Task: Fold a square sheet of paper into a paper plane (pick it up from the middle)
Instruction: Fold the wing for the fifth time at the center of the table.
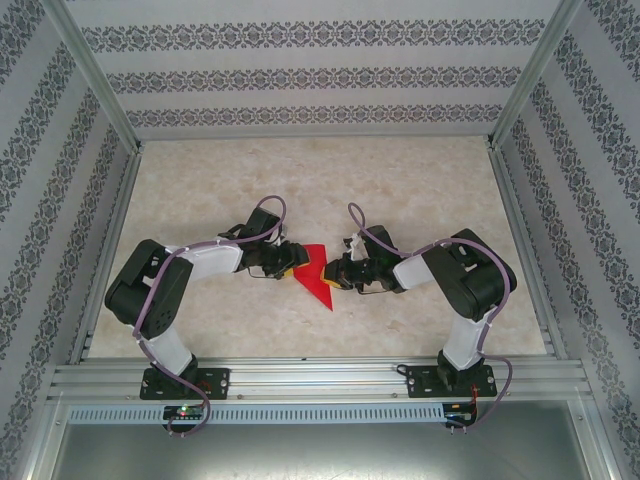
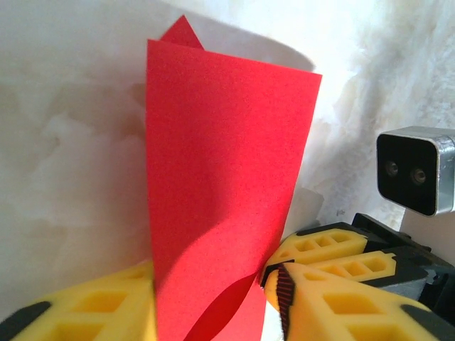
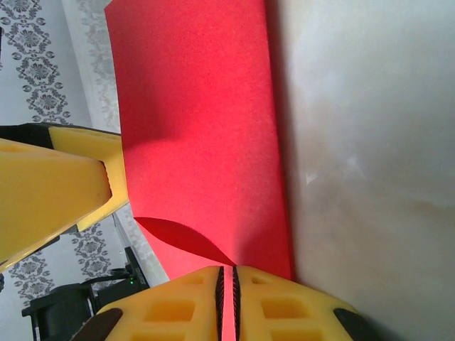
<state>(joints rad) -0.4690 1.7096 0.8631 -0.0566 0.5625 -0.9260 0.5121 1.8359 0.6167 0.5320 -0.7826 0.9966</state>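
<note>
Looking from above, the red sheet of paper [image 1: 316, 272] is at mid-surface [image 1: 400, 180], between left gripper [image 1: 288, 262] and right gripper [image 1: 335, 275]. Left wrist: fingers [image 2: 85, 312] spread either side of the upright folded sheet. Right wrist: fingers [image 3: 178, 305] slightly apart at the sheet's edge.

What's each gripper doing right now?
left gripper: open, straddling the red paper, not clamped.
right gripper: slightly open at the red paper.

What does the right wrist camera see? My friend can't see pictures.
The right gripper is slightly open at the edge of a folded red paper. A yellow finger of the other arm sits at the left, and the pale table is on the right.
</note>
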